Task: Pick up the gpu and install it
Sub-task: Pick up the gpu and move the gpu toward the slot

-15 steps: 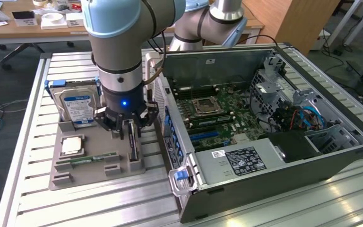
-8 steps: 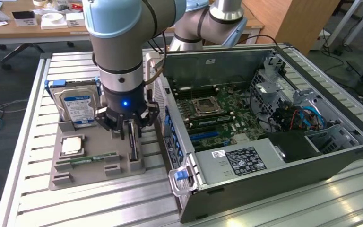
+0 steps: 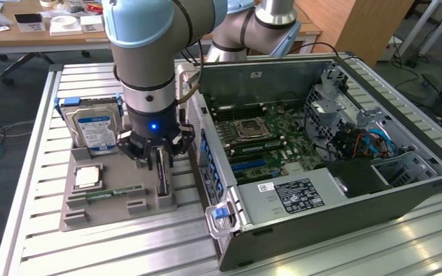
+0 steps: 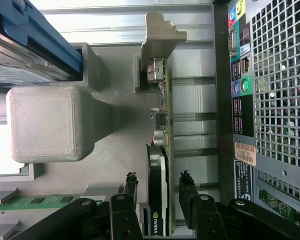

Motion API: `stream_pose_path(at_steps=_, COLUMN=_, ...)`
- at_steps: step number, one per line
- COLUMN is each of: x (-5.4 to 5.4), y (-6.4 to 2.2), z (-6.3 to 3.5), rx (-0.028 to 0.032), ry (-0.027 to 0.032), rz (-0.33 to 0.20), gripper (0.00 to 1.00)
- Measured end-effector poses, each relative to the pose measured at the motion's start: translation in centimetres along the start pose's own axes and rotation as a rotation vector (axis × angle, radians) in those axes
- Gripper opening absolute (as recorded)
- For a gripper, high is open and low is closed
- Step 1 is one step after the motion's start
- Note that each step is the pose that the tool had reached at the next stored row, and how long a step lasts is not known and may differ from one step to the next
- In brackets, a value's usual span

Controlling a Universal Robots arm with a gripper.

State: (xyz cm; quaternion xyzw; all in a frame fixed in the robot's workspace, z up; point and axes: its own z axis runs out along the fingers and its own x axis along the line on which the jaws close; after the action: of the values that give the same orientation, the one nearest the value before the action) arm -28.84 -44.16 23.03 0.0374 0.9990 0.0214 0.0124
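Exterior view, left of centre. Item: gpu (image 3: 163, 183) (thin flat black circuit card with a silver metal end bracket (image 4: 159, 42)).

- **Position:** it stands on edge in a slot of the grey printed plastic holder tray (image 3: 98, 221), on the slatted aluminium tabletop (image 3: 90, 256). It is just beside the rear panel of the open grey metal computer case (image 3: 336, 144).
- **Long axis:** it runs from mid-frame toward the lower edge, parallel to that rear panel.
- **Black gripper (image 3: 156, 154):** it is directly over the card's top edge, well along from the bracket end.
- **Jaws:** they are spread wide and hold nothing. One sits off each flat face of the card, and the wrist view shows a slim gap on either side.
- **Same tray, toward the exterior view's left:** silver hard drive with blue-white label (image 3: 94, 129) and narrow green memory stick (image 3: 113, 192).
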Motion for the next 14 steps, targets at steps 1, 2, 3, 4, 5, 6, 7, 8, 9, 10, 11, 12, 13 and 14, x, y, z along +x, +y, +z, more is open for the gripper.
stream_pose_path(at_steps=1, x=0.0, y=0.0, z=0.0, rx=0.0, ry=0.0, rz=0.0, gripper=0.47)
stream_pose_path(at_steps=2, x=-0.01, y=0.0, z=0.0, rx=0.0, ry=0.0, rz=0.0, gripper=0.47)
stream_pose_path(at_steps=3, x=-0.01, y=0.0, z=0.0, rx=0.0, ry=0.0, rz=0.0, gripper=0.47)
stream_pose_path(at_steps=4, x=-0.01, y=0.0, z=0.0, rx=0.0, ry=0.0, rz=0.0, gripper=0.47)
stream_pose_path(at_steps=5, x=-0.01, y=0.0, z=0.0, rx=-0.0001, ry=-0.0001, rz=0.0, gripper=0.47)
stream_pose_path(at_steps=6, x=-0.01, y=0.0, z=0.0, rx=-0.0001, ry=0.0, rz=0.0, gripper=0.47)
stream_pose_path(at_steps=7, x=-0.01, y=0.0, z=0.0, rx=0.0, ry=0.0, rz=0.0, gripper=0.47)
stream_pose_path(at_steps=8, x=-0.01, y=0.0, z=0.0, rx=0.0, ry=0.0, rz=0.0, gripper=0.45)
stream_pose_path(at_steps=9, x=-0.01, y=0.0, z=0.0, rx=0.0, ry=-0.0001, rz=0.0, gripper=0.45)
stream_pose_path(at_steps=10, x=-0.01, y=0.0, z=0.0, rx=0.0, ry=0.0, rz=0.0, gripper=0.39)
stream_pose_path(at_steps=11, x=-0.01, y=0.0, z=0.0, rx=-0.0001, ry=0.0, rz=0.0, gripper=0.39)
stream_pose_path(at_steps=12, x=-0.01, y=0.0, z=0.0, rx=0.0, ry=0.0, rz=0.0, gripper=0.39)
stream_pose_path(at_steps=13, x=-0.01, y=0.0, z=0.0, rx=0.0, ry=0.0, rz=0.0, gripper=0.39)
stream_pose_path(at_steps=14, x=-0.01, y=0.0, z=0.0, rx=0.0, ry=0.0, rz=0.0, gripper=0.39)
